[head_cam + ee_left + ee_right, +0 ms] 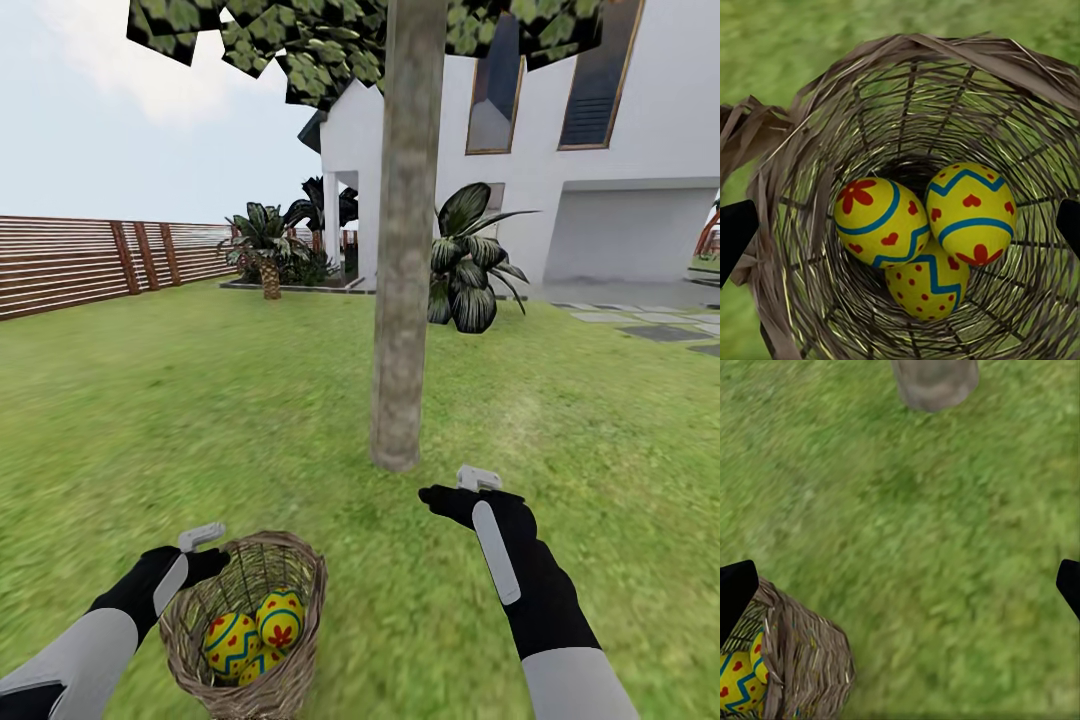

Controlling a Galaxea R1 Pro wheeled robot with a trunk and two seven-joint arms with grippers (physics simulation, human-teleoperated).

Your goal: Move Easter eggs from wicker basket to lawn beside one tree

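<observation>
Three eggs lie in the basket, over which the left gripper hovers open. The right gripper reaches forward, spread, short of the tree.

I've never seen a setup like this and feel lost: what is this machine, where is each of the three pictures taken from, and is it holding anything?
It is a simulated two-armed robot in a garden. The large picture looks down from its head: the left gripper hovers open and empty over a wicker basket, while the right gripper hovers open and empty over the lawn, near a tree. The other two pictures come from cameras near each gripper. The left one looks into the basket at three Easter eggs. The right one sees grass, the trunk base and the basket's side.
</observation>
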